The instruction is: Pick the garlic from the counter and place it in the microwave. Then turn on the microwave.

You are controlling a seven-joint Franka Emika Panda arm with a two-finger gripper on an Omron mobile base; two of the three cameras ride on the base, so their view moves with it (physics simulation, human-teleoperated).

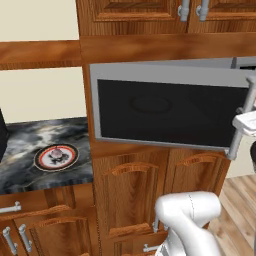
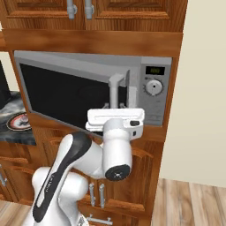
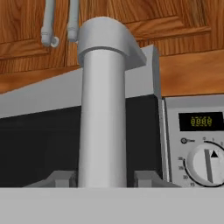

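Observation:
The microwave is built into the wooden cabinets, and its black glass door stands ajar, swung out on its handle side. My gripper straddles the vertical bar handle, one finger on each side; it is open, with a thin gap at the bar. The round knob sits right of the door. On the counter to the left, a small whitish-pink lump, apparently the garlic, rests on a red-rimmed plate.
Wooden cabinet doors with straight handles fill the space under the microwave, and upper cabinets hang above. A dark appliance stands at the counter's left end. A cream wall and wooden floor lie to the right.

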